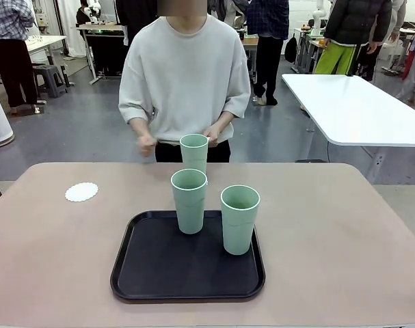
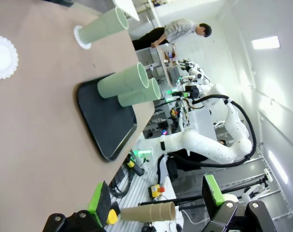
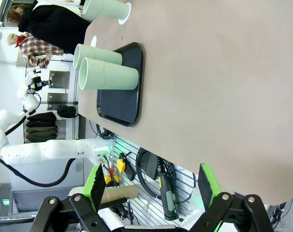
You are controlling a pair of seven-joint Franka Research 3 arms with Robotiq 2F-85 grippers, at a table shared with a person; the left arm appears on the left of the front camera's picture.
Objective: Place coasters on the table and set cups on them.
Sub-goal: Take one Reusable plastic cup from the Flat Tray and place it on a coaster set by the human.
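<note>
Lighting: bright, even, overhead, with a ceiling panel [image 2: 265, 42] glaring white at two o'clock of the left wrist view, only a faint soft shadow rimming the tray [image 1: 145, 273] on the table [image 1: 344, 239] (front view sharp except for the person's moving hand), both wrist views bowed at their edges.

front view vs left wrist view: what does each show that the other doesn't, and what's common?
Front view adds: the person's hands by the far cup, whose base is hidden behind a cup on the tray.
Left wrist view adds: a coaster under that far cup, the left gripper with jaws open, and the right arm.
Shared: the black tray holding two cups, and a bare coaster on the table.
</note>
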